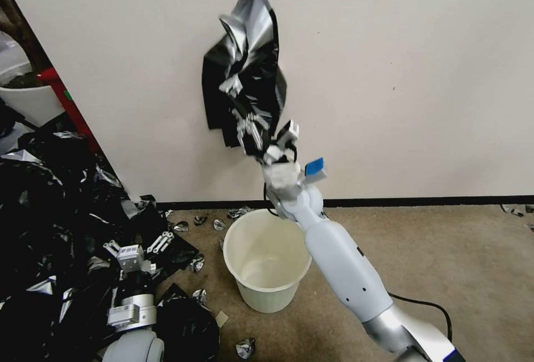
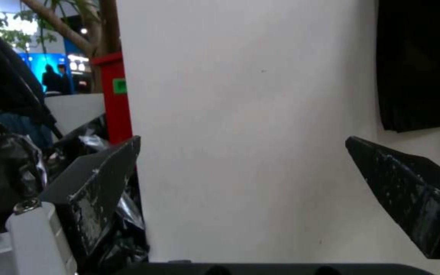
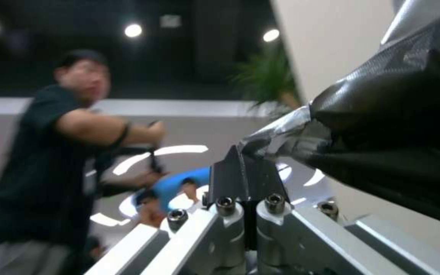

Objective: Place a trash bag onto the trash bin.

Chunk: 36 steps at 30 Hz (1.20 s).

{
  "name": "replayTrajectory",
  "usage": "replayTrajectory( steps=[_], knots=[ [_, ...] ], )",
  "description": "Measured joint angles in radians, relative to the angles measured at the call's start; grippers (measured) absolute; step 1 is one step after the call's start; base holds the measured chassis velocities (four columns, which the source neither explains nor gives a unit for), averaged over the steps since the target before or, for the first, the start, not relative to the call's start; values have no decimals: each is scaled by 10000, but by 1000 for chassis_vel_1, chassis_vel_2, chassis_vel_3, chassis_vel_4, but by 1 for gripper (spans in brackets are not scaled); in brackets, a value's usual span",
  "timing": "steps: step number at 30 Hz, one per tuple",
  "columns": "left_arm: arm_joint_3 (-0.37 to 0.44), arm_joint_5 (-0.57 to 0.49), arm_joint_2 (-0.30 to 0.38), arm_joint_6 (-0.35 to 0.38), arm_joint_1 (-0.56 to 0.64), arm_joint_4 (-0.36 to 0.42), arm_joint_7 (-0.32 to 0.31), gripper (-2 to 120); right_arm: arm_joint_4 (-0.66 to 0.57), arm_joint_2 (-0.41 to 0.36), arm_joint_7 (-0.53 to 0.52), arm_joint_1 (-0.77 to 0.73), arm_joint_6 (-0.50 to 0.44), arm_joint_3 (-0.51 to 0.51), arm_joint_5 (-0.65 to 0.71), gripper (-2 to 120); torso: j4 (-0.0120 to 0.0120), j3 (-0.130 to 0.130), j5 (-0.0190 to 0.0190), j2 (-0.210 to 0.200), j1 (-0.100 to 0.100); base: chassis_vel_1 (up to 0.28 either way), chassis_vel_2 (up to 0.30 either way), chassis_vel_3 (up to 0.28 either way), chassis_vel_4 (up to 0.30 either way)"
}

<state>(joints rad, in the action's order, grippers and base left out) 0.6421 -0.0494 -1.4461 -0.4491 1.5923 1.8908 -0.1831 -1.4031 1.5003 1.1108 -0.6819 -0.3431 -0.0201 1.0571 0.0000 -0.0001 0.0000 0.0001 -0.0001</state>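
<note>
The trash bag [image 1: 245, 73] is a glossy black sheet with silvery creases, flung up against the wall above the trash bin [image 1: 267, 259]. My right gripper [image 1: 266, 148] is raised over the bin's far rim and is shut on the bag's lower edge; in the right wrist view the black fingers [image 3: 243, 177] are pressed together on the trash bag [image 3: 383, 126]. The cream-white bin stands upright on the carpet, with nothing inside. My left gripper [image 1: 142, 245] sits low at the left over the heap of black plastic, and its fingers [image 2: 97, 183] stand wide apart with nothing between them.
A big heap of black plastic scraps [image 1: 50, 212] covers the floor at the left. Small shiny scraps [image 1: 197, 264] lie around the bin. A cream wall [image 1: 389, 73] stands right behind the bin. A white planter tub [image 1: 28, 95] and a red post [image 1: 69, 103] are at the far left.
</note>
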Motion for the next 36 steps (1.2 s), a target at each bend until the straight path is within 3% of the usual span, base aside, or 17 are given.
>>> replayTrajectory(
  steps=[3,7,15,16,18,19,22,23,26,31,34,36],
  knots=[
    [23,0,29,12,-34,-8,0,100,369,-79,1150,-89,388,-169,-353,0,0,1,0,-1,0,0,0,0,0],
    [27,-2,37,26,-77,-9,0,100,683,-131,1677,-149,564,-299,-682,0,0,1,0,0,0,0,0,0,0],
    [26,-10,49,37,-112,-33,-5,100,1077,-216,1876,-330,612,-548,-1024,0,0,1,0,0,0,0,0,0,0],
    [25,-12,55,39,-121,-43,-6,100,1074,-249,1625,-373,446,-576,-1140,0,0,1,0,0,0,0,0,0,0],
    [11,-20,72,41,-135,-53,-10,100,668,-401,-588,-593,-320,-547,-1742,0,2,1,1,0,1,0,0,0,0],
    [11,-20,72,41,-135,-53,-10,100,668,-401,-588,-593,-320,-547,-1742,0,2,1,1,0,1,0,0,0,0],
    [-22,-46,119,42,-169,-113,-17,100,-458,-779,-3642,-1213,-1018,-499,-2339,7,1,1,-1,0,0,0,0,0,0],
    [-22,-46,119,42,-169,-113,-17,100,-458,-779,-3642,-1213,-1018,-499,-2339,7,1,1,-1,0,0,0,0,0,0],
    [-123,-60,133,30,-283,-326,-38,100,-2042,-1336,-5518,-2519,-1299,-622,-2715,24,-2,0,-1,0,1,0,0,0,0],
    [-295,-60,128,25,-389,-453,-42,100,-3374,-1656,-6629,-3689,-1319,-805,-3100,37,-3,0,2,0,1,0,0,0,0],
    [-431,-46,120,26,-484,-543,-43,100,-4174,-1735,-8363,-3980,-952,-924,-4322,52,-1,0,0,0,1,0,0,0,0],
    [-448,-41,119,29,-499,-556,-42,100,-4325,-1751,-8914,-3948,-804,-923,-4920,55,-2,0,0,0,1,0,0,0,0]
  ],
)
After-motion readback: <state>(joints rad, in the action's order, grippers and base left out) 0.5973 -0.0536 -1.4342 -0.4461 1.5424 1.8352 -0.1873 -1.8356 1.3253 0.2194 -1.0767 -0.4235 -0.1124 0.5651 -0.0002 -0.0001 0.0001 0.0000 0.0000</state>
